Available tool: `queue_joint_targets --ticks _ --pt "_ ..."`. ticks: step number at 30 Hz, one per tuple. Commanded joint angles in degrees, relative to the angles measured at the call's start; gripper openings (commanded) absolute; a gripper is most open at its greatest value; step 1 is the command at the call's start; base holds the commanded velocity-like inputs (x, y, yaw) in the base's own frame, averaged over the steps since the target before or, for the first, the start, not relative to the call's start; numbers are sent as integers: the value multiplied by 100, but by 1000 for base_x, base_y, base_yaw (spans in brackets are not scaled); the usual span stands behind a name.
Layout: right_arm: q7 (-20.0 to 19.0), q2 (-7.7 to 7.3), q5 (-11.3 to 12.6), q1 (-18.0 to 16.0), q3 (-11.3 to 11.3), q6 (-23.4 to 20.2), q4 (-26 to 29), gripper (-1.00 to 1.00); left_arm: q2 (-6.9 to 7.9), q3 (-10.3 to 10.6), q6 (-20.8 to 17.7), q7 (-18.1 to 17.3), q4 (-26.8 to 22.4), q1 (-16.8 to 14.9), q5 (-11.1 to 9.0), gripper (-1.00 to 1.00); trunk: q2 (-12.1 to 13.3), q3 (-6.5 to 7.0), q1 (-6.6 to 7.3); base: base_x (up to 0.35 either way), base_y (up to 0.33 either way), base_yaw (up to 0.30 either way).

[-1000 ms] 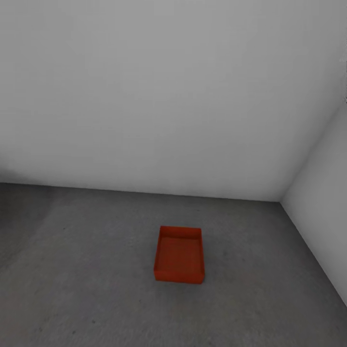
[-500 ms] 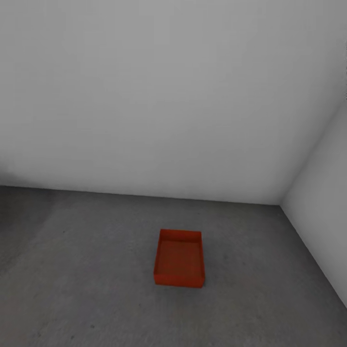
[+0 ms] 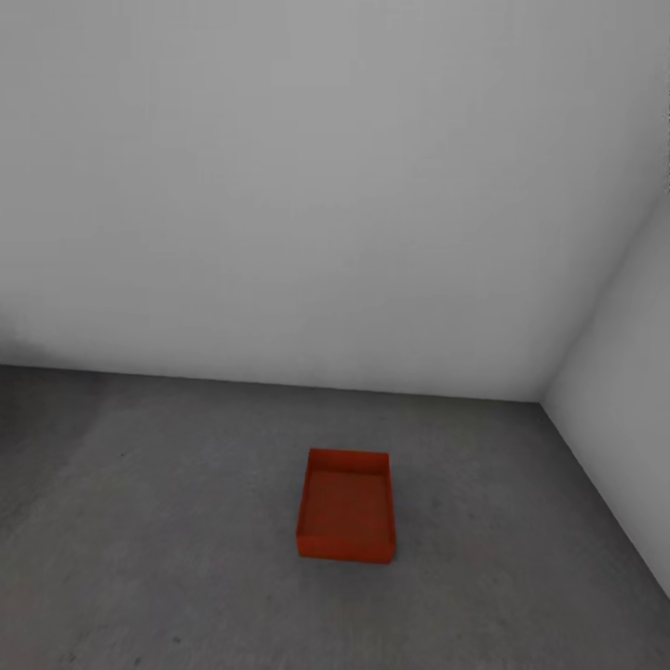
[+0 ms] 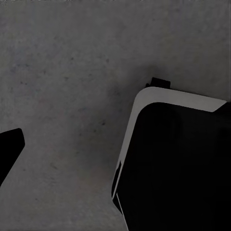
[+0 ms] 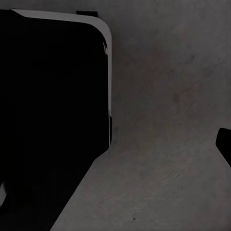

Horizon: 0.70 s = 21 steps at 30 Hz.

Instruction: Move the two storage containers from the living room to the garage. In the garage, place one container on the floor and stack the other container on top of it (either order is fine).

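Red-orange rectangular plastic bin (image 3: 346,507) sat alone and empty on the mottled grey concrete floor (image 3: 167,558), second bin unstacked; neither gripper held anything.

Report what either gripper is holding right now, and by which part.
Neither gripper is holding anything. The one storage container in the head view sits alone on the concrete floor, open side up, with no gripper on it.
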State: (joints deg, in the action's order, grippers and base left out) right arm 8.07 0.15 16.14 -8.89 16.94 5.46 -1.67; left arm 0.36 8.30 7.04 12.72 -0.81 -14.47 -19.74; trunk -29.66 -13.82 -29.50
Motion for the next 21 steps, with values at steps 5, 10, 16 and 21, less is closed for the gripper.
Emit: queue_joint_targets --ticks 5,10,16,21 --pt "1 2 50 -7 53 36 -18 100 0 49 15 14 2 -3 -48 100 -8 37 -2 0 0 0" --pt "1 4 48 -7 55 42 -18 100 0 49 15 14 2 -3 -48 100 -8 82 -2 0 0 0" --pt "1 10 50 -7 55 37 -18 100 0 49 13 15 2 -3 -48 100 -8 137 -2 0 0 0" --pt "1 11 51 -7 55 38 -18 100 0 49 13 14 2 -3 -48 100 -8 182 -2 0 0 0"
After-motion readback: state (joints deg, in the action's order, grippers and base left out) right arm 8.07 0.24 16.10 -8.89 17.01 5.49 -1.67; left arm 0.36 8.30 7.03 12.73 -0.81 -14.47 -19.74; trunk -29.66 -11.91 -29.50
